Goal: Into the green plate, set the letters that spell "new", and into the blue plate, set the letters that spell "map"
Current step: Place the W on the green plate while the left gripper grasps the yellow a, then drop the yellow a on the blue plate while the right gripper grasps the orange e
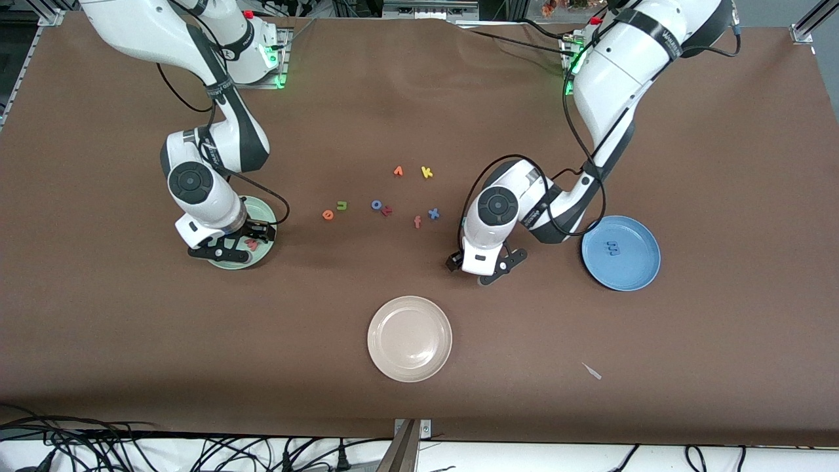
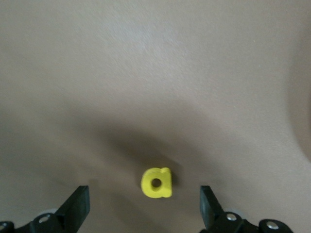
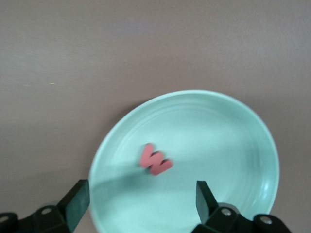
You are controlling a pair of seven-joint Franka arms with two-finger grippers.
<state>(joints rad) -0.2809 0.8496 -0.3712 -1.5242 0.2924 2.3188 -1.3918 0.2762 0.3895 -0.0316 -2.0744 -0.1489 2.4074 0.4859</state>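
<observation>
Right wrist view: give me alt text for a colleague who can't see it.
A salmon-red w lies flat in the green plate on the brown table. The right gripper hangs over the plate's rim, its two dark fingers open, holding nothing.

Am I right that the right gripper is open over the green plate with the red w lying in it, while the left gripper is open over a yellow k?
Not quite: the left gripper is open over a yellow a, as the left wrist view shows. The rest holds: the right gripper is open over the green plate, with the red w in it.
</observation>
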